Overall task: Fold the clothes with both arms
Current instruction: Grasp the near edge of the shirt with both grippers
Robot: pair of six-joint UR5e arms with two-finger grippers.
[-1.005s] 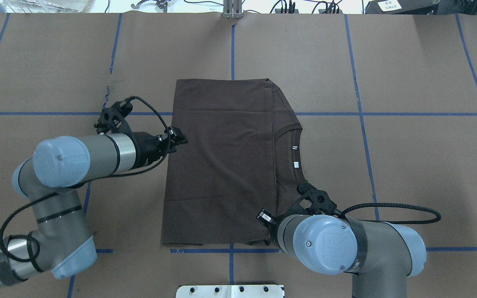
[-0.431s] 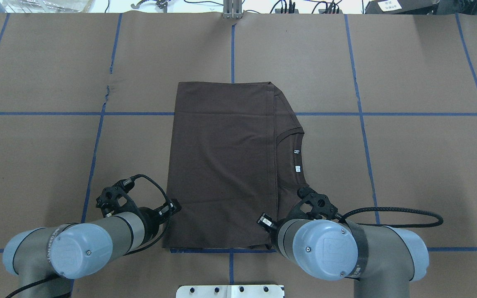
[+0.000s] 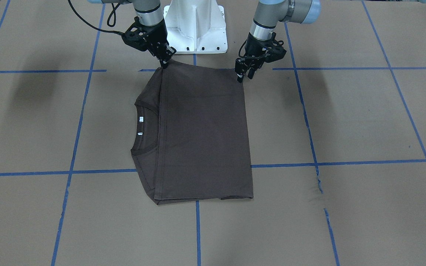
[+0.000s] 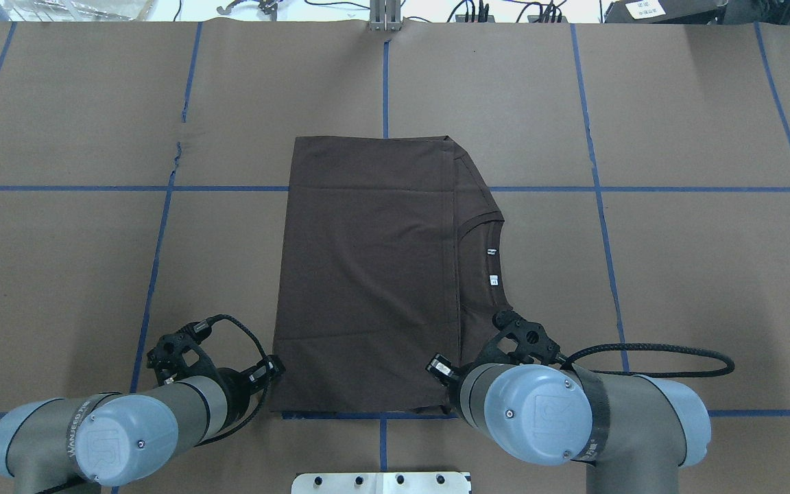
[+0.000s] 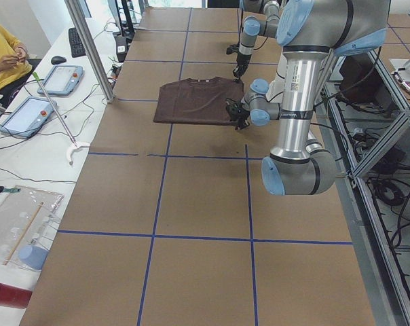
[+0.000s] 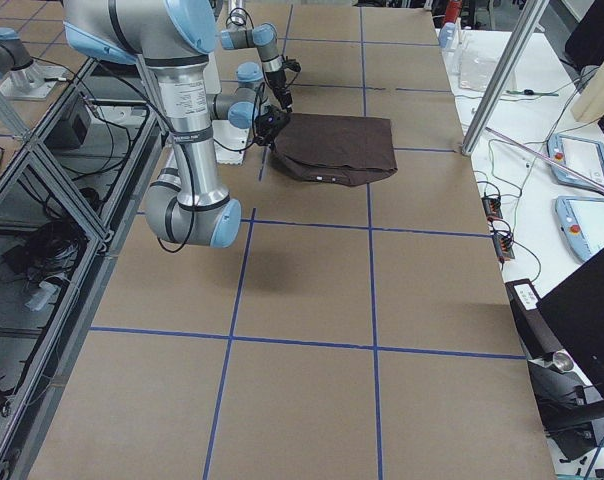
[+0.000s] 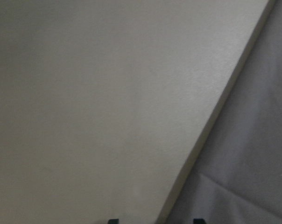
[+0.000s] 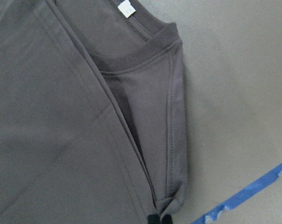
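From across the room, the folded dark brown T-shirt [image 3: 202,133] lies flat mid-tabletop [image 3: 346,118], collar [image 3: 144,106] toward the robot's right. The right end effector [image 3: 164,63] holds the corner nearest the base a little above the table. The left end effector [image 3: 243,75] stands at the other near corner.

Overhead, white neck labels [image 4: 493,279] show inside the neckline.

The left wrist camera shows two spread fingertips [image 7: 113,220] straddling the shirt's edge, gripping nothing.

The right wrist camera shows that end effector clenched on a bunched shirt corner.
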